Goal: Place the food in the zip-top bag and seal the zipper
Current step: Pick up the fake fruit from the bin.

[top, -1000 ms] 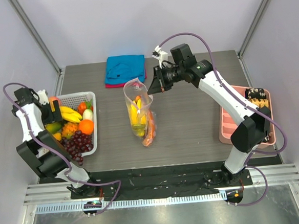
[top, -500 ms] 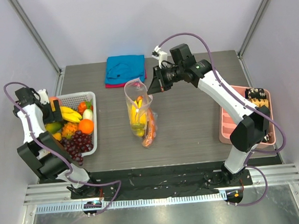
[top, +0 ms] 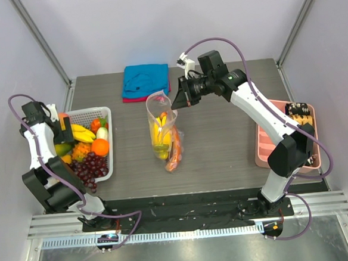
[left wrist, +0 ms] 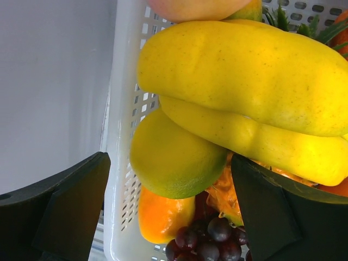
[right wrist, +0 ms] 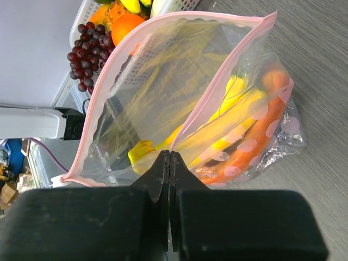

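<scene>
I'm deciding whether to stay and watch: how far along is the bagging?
Done: banana pieces and a carrot are in the bag. In hand: the right tool pinches the bag's rim, holding it open; the left tool is open over yellow fruit in the basket. Left: the orange, grapes and other basket food, then the zipper, which is open.

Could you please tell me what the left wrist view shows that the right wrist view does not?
Only the left wrist: the open left gripper, its fingers framing a green-yellow mango seen close up.
Only the right wrist: the right gripper shut on the edge of the bag, whose mouth stands open, with a carrot and banana pieces inside.
Both: the grapes in the white basket.
</scene>
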Robot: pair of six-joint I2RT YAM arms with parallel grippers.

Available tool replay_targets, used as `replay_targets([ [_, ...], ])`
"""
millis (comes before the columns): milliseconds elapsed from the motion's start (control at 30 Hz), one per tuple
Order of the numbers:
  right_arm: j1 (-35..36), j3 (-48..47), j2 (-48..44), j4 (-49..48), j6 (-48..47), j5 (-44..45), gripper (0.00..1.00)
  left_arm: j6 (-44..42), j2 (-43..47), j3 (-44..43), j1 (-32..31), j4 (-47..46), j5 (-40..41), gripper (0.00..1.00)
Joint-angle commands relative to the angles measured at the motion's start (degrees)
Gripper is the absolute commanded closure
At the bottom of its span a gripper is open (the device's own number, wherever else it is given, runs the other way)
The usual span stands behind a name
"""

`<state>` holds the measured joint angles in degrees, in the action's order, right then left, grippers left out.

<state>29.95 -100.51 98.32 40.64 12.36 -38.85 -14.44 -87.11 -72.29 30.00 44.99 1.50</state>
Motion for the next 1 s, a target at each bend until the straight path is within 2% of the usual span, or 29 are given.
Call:
replay_targets([
  [0,0.4,-2.4,-0.6,-0.9,-0.2,-0.3,0.99,-0.9,1.0,0.0,-0.1,-2.4,1.5,0.03],
  [400,0.3,-2.4,-0.2,-0.9,-0.3,-0.2,0.99,-1.6,0.8,2.8,-0.4,-2.7,1.2,0.10],
  [833,0.4,-2.5,-0.2,-1.0,-0.6,0.1,0.99,-1.5,5.6,1.0,-2.2,-2.3,2.0,0.39],
  [967,0.4,-2.5,-0.4,-1.0,-0.6,0.1,0.99,-0.4,8.6,-4.5,-2.2,1.1,0.9,0.41],
])
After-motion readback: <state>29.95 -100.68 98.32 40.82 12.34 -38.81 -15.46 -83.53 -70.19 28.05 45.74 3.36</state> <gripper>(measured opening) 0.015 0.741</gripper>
